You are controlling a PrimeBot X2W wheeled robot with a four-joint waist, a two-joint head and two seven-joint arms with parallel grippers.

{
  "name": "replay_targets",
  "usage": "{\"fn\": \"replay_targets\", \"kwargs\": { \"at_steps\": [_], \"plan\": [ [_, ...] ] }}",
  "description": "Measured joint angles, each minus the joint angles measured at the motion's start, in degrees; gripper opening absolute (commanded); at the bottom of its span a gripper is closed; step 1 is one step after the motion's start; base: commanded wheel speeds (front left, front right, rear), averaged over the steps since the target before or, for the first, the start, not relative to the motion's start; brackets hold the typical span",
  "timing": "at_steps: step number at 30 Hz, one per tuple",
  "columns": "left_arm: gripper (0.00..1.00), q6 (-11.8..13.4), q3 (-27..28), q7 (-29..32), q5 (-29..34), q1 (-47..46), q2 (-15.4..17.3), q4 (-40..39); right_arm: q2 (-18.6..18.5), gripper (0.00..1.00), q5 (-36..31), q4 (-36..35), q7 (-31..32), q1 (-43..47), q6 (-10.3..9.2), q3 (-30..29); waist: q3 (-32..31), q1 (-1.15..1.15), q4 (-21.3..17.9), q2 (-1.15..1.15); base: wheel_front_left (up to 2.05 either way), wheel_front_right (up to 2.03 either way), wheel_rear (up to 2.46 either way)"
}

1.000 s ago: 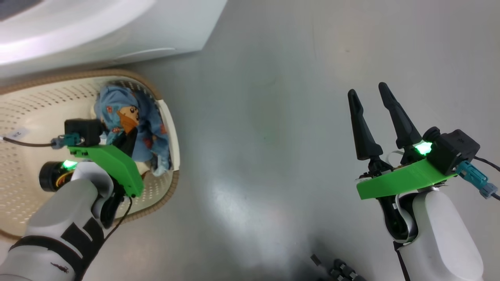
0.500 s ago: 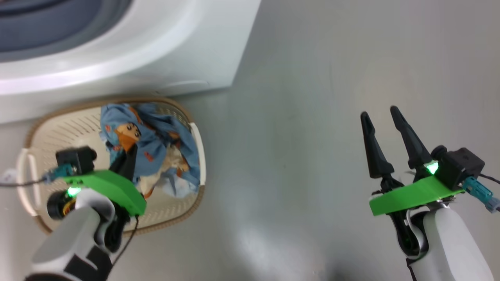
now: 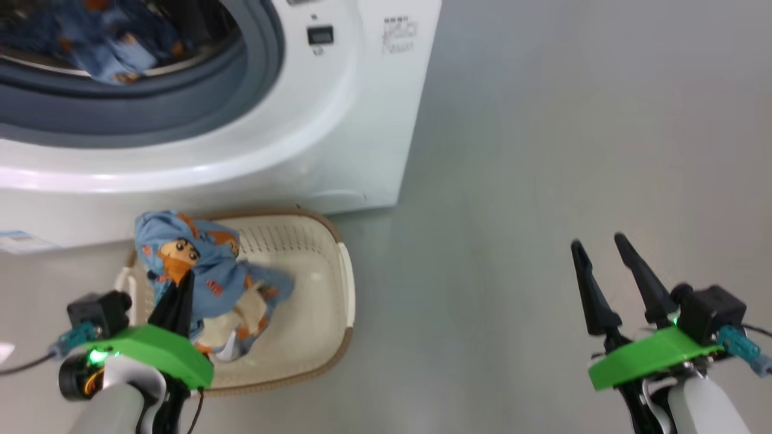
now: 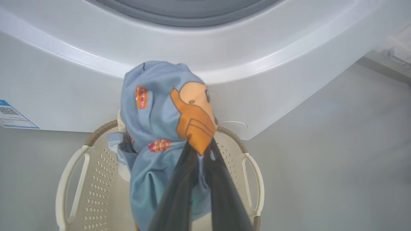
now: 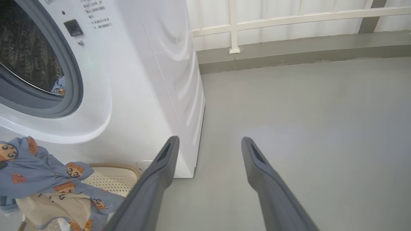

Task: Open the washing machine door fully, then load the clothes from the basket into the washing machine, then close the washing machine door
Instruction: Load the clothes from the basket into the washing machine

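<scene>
The clothes (image 3: 205, 265) hang bunched just above the basket (image 3: 345, 283), pinched in the left tool (image 3: 180, 288), which is clenched on the blue fabric. Loading is in hand; next, the bundle needs raising into the washer's (image 3: 338, 120) open drum (image 5: 29, 54). The right tool (image 3: 597, 241) is spread, gripping nothing, well apart over the floor (image 3: 512, 181).

Laundry corner: washing machine (image 3: 338, 120) on bare grey floor (image 3: 543, 150), white railing (image 5: 233, 25) behind.

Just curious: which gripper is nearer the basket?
Left. The left gripper is above the basket, shut on the clothes; the right gripper hangs open over the floor, off to the basket's right.
</scene>
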Motion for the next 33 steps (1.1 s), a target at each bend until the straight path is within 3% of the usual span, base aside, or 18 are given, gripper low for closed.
{"fn": "replay_targets", "kwargs": {
  "at_steps": [11,22,33],
  "plan": [
    [0.0,0.0,8.8,0.0,9.8,8.1,-0.5,-8.7,-1.7,1.0,0.2,0.3,0.0,5.6,0.0,-1.1,-8.2,0.0,2.4,0.0,0.0,0.0,0.0],
    [0.0,0.0,15.0,0.0,15.5,15.2,-1.2,-17.3,-2.1,1.0,0.2,0.3,0.0,8.4,0.0,-1.7,-13.0,0.0,3.7,0.0,0.0,0.0,0.0],
    [0.0,0.0,21.2,0.0,21.8,26.1,-3.9,-27.9,-2.8,1.0,0.5,0.2,0.0,12.7,0.0,-2.9,-17.3,0.0,4.1,0.0,0.0,0.0,0.0]
  ]
}}
